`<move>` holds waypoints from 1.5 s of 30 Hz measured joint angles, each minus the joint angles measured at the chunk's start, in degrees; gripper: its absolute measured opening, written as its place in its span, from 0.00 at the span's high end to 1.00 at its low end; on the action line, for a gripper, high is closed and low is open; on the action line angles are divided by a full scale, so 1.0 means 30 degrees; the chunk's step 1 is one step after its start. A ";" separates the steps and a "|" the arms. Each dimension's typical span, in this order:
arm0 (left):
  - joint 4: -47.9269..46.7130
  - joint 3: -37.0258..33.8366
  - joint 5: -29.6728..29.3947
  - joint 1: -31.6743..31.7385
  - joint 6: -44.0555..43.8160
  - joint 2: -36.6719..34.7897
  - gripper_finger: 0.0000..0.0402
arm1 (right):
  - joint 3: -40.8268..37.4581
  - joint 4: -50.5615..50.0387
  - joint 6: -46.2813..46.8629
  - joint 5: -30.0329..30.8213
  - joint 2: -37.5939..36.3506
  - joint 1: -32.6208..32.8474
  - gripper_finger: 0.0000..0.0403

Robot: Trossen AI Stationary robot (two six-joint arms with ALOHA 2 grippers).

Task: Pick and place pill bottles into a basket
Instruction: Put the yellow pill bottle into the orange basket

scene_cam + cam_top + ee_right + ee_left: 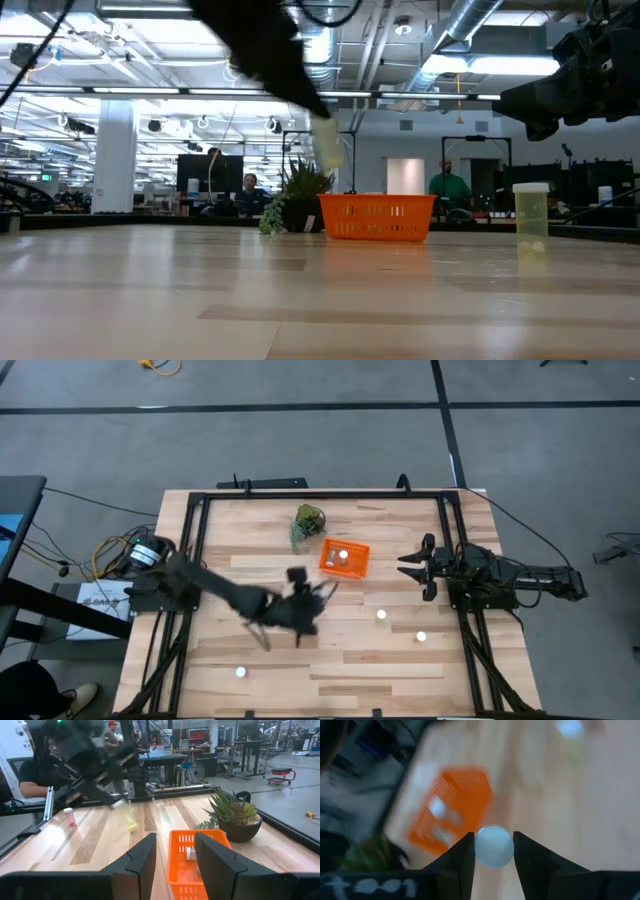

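Note:
My left gripper (324, 592) is shut on a pill bottle (494, 846) with a round white cap, just on the near side of the orange basket (344, 558). In the low view the bottle (327, 142) hangs above the table, higher than the basket (378, 216). The basket holds white-capped bottles (343, 556). More bottles stand on the table at the right (381, 615), farther right (421, 637) and near left (240, 672). My right gripper (415, 568) is open and empty to the right of the basket; its wrist view shows the basket (192, 862) between its fingers. My left gripper pinches the bottle between its two fingers, one on each side just below the white cap (494, 845). The bottle is lifted clear of the table and hangs tilted below the fingers (327, 142).
A small potted green plant (307, 525) stands just beyond the basket on its far left side. A black frame (320, 493) runs round the table's edges. People sit and stand in the room behind the table (448, 185).

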 joint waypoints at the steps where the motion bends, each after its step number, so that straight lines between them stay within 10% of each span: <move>1: 0.1327 0.0006 0.0396 0.0651 0.1067 0.0000 0.73 | -0.0002 -0.0004 -0.0001 0.0004 0.0000 0.0000 0.68; 12: 0.5545 0.0015 0.8859 0.6839 0.3800 0.0007 0.73 | 0.0000 0.0001 0.0001 0.0006 -0.0007 0.0000 0.68; 25: 0.6317 0.0343 1.0904 0.8027 0.4237 0.0098 0.74 | -0.0003 0.0001 -0.0004 0.0002 0.0000 0.0000 0.68; 45: -0.1461 0.9010 1.3729 1.0114 0.3254 0.7059 0.73 | -0.0007 -0.0006 0.0001 0.0021 0.0007 0.0005 0.68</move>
